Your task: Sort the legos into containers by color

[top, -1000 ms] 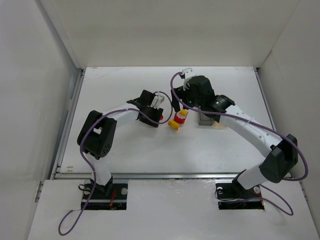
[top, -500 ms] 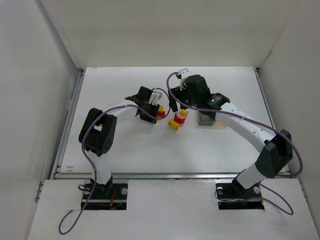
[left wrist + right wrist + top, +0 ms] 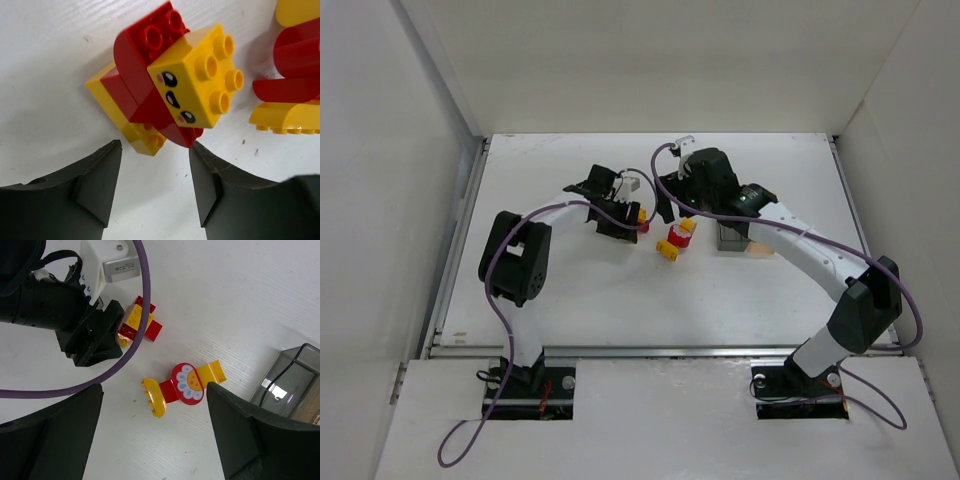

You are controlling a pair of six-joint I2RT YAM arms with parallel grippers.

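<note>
The left hand (image 3: pixel 155 146) has slid farther out across the bench (image 3: pixel 570 300). It is about half open and holds nothing, just short of a red-and-yellow lego cluster (image 3: pixel 170 90) whose yellow brick bears a printed face. The right hand (image 3: pixel 154 390) hangs open above a flower-printed lego group (image 3: pixel 182 385). The dark grey container (image 3: pixel 730 238) and the tan container (image 3: pixel 758 247) stand just right of the group.

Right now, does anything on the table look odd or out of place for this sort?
Yes. Red and yellow bricks are joined in mixed-colour clumps rather than lying loose. The first clump lies tilted just ahead of the open left tool; the second clump lies off to its side.
</note>
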